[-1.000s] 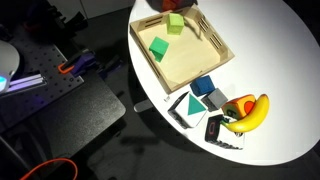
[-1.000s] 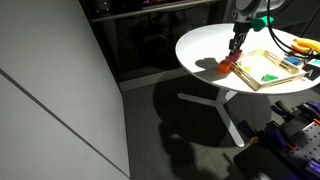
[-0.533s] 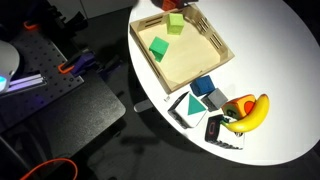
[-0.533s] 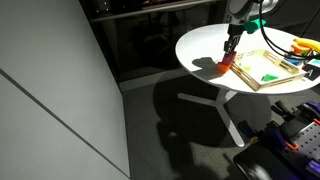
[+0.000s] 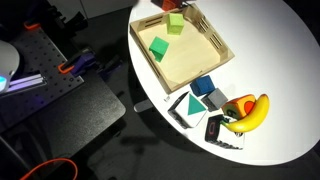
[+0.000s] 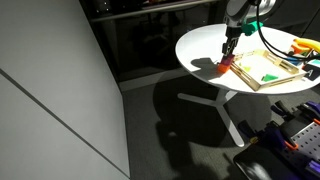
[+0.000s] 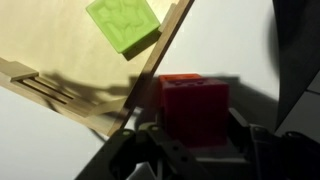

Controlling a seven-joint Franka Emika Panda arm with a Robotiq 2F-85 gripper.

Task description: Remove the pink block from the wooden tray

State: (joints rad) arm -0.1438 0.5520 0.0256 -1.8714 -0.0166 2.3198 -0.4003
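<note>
While the gripper (image 7: 198,150) hangs straight over it, the pink block (image 7: 195,108) sits centred between the jaws in the wrist view. It reads more red than pink on camera. It's a cube, so there's no long axis to align to. The jaws look parted wider than the block, with a dark gap on each side. My read is open and holding nothing, though the fingers are blurred at the bottom of that view. The block rests on an orange block just outside the raised rim of the wooden tray (image 7: 60,40), close beside it and not on the tray floor. An exterior view agrees: block (image 6: 226,67) on the orange one at the tray's left corner, with the fingers above it and apparently clear. Past the rim, a green block (image 7: 123,22) lies inside the tray. A second green block (image 5: 159,47) shows farther in. I'd judge the removal done. What's left is a straight vertical retreat. Sideways drift could nudge the cube into the rim.
</note>
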